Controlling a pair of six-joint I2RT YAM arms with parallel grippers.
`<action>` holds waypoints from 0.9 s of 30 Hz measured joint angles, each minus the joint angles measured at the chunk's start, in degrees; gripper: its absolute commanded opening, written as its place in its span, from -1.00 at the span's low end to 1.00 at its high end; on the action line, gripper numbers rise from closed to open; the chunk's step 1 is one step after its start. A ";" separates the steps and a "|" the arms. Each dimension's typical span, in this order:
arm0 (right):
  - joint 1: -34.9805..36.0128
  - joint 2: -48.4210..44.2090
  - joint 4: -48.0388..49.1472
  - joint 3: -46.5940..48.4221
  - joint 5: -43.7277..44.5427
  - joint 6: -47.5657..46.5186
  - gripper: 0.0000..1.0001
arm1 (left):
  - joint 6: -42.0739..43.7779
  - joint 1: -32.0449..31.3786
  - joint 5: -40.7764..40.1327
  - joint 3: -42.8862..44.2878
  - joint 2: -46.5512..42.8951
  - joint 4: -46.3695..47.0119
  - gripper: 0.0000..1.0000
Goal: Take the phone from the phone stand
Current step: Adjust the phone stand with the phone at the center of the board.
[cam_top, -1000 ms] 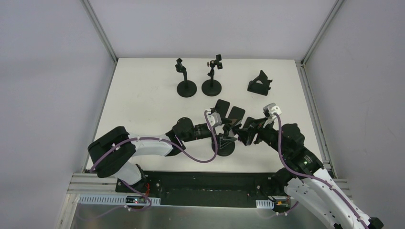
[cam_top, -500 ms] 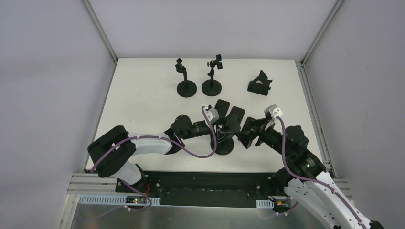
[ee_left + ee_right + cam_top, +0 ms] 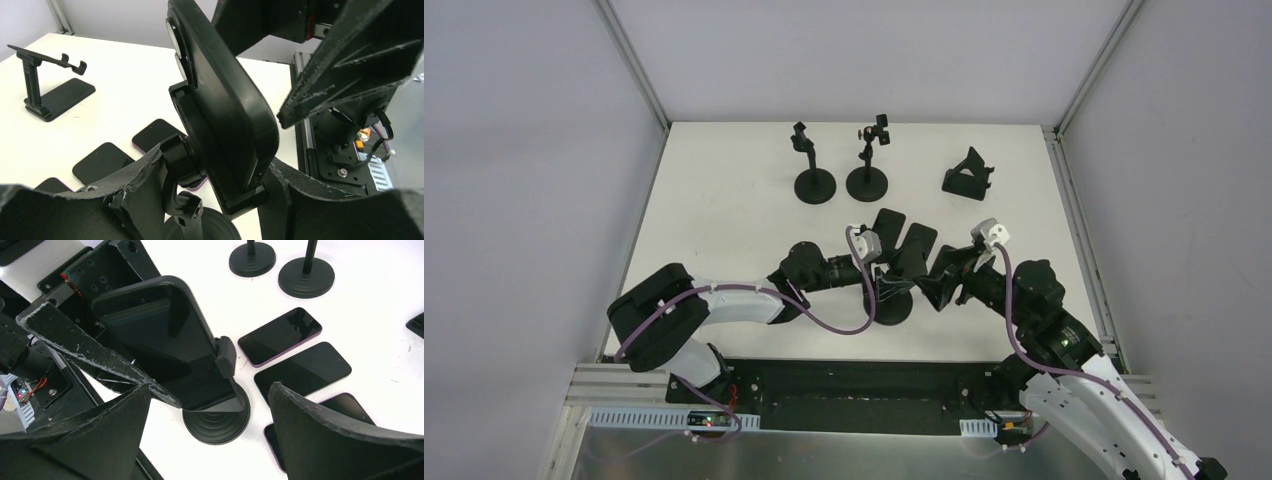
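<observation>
A black phone (image 3: 225, 100) sits upright and tilted in the cradle of a black phone stand (image 3: 215, 422) with a round base, near the table's front middle (image 3: 889, 305). My left gripper (image 3: 215, 172) is shut on the stand's cradle: one finger presses the joint behind it, the other its lower front edge. My right gripper (image 3: 209, 390) stands open in front of the phone's screen (image 3: 150, 330), its fingers wide to either side and touching nothing. In the top view the two grippers meet over the stand, left gripper (image 3: 886, 272) and right gripper (image 3: 932, 285).
Several dark phones lie flat just behind the stand (image 3: 280, 335) (image 3: 302, 371) (image 3: 102, 161). Two pole stands with round bases (image 3: 814, 165) (image 3: 869, 160) and a folding stand (image 3: 969, 175) are at the table's back. Grey walls enclose the table.
My left gripper has closed from wide open onto the stand's cradle. My right gripper has opened a little and shifted slightly left toward the phone.
</observation>
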 measured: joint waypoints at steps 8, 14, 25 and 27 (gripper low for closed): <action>0.00 -0.13 0.37 0.00 1.51 0.04 0.83 | 1.77 1.95 5.40 0.07 -5.53 -10.91 -1.00; 0.00 -0.07 0.61 -0.22 1.68 0.26 0.83 | 3.32 2.69 6.84 0.90 -9.81 -20.63 -1.00; 0.00 1.05 1.25 -0.90 1.64 0.48 0.83 | 7.37 2.69 7.21 5.07 -12.31 -34.67 0.44; 0.00 1.03 1.22 -1.07 1.64 0.50 0.84 | 7.48 2.69 7.21 5.09 -12.46 -37.11 0.55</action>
